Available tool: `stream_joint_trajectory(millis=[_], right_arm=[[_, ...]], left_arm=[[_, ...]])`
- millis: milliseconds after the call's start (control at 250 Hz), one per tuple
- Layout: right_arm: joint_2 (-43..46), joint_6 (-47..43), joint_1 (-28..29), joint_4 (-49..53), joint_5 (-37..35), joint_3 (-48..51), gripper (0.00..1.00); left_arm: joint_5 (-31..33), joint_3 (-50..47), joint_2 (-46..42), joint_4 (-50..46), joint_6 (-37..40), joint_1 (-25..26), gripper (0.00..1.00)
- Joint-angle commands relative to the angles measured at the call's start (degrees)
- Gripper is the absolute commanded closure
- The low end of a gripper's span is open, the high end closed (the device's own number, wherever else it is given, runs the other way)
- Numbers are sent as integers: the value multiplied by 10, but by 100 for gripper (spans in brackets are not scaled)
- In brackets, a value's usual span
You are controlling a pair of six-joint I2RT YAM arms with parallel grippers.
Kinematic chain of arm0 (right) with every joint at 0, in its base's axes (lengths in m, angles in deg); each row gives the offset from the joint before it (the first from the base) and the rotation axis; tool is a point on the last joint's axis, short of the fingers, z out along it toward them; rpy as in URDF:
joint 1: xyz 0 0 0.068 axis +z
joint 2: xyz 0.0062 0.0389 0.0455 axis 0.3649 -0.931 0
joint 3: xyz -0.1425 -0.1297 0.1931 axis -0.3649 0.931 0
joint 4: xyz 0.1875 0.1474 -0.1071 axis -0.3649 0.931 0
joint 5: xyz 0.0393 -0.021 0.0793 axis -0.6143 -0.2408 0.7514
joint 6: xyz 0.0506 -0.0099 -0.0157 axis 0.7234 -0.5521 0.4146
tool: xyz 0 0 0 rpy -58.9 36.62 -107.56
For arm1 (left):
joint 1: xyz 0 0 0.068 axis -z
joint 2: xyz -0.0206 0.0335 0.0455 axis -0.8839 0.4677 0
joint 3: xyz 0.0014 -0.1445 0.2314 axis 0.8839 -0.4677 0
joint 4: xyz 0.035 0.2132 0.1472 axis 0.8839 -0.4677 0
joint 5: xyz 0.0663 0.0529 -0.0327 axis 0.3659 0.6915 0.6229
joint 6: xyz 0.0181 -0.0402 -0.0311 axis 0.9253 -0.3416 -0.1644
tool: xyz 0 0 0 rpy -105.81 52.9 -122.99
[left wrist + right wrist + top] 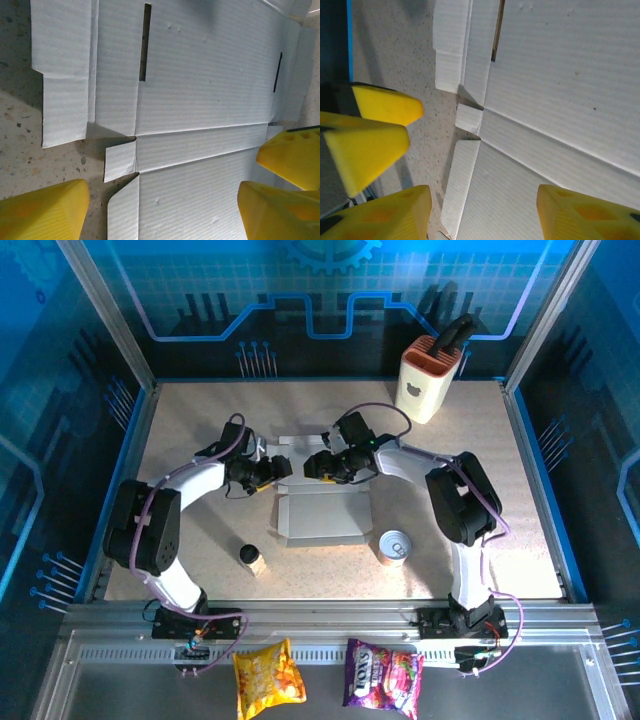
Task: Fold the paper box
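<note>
Paper box (322, 512) lying flat, left pincer (162, 197) spread wide above it, right pincer (485, 200) apart, neither gripping

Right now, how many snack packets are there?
2. A yellow packet and a purple packet lie side by side on the grey shelf in front of the table. More could lie beyond the frame.

speckled beige tabletop (190, 415), blue printed walls (200, 285)

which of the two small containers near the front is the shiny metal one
The tin can, by the paper box's near right corner; the small bottle, left of the box, has a dark cap.
</note>
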Motion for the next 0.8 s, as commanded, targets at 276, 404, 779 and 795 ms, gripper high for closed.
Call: stream_joint_trajectory(millis=[276, 404, 779, 795], right_arm=[[-67, 10, -12, 7, 31, -30, 42], [-76, 12, -14, 3, 28, -24, 43], [-91, 19, -14, -10, 28, 0, 44], [-91, 19, -14, -10, 28, 1, 44]], left_arm=[[-34, 30, 43, -3, 9, -6, 24], [-36, 33, 55, -2, 6, -6, 24], [-40, 35, 76, 8, -1, -5, 27], [-41, 36, 77, 9, -1, -5, 28]])
